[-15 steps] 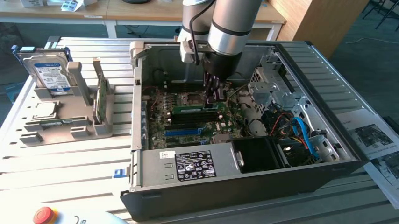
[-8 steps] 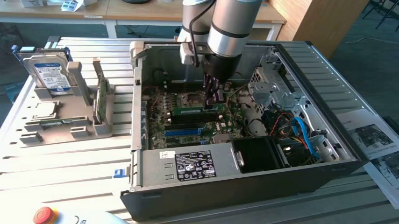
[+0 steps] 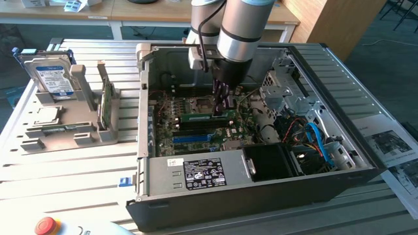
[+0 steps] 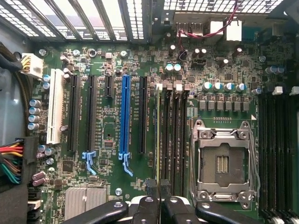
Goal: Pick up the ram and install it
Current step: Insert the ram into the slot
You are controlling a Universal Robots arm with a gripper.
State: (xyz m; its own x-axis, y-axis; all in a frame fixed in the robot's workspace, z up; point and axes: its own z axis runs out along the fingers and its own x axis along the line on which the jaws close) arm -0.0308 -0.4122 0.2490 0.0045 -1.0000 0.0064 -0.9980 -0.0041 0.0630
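We found the claw [image 3: 222,108] pinching the ram [image 3: 199,117] by its upper edge. The stick hung straight below the claw, long axis running along the dark memory slots [image 4: 174,140] directly underneath; seated or not, we couldn't tell.

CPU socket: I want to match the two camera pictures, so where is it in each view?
Exterior view: the CPU socket lies inside the open computer case, just to the exterior view's left of the gripper.
Wrist view: the CPU socket is the silver-framed square between two banks of black memory slots.
Shared landmark: the blue expansion slot.
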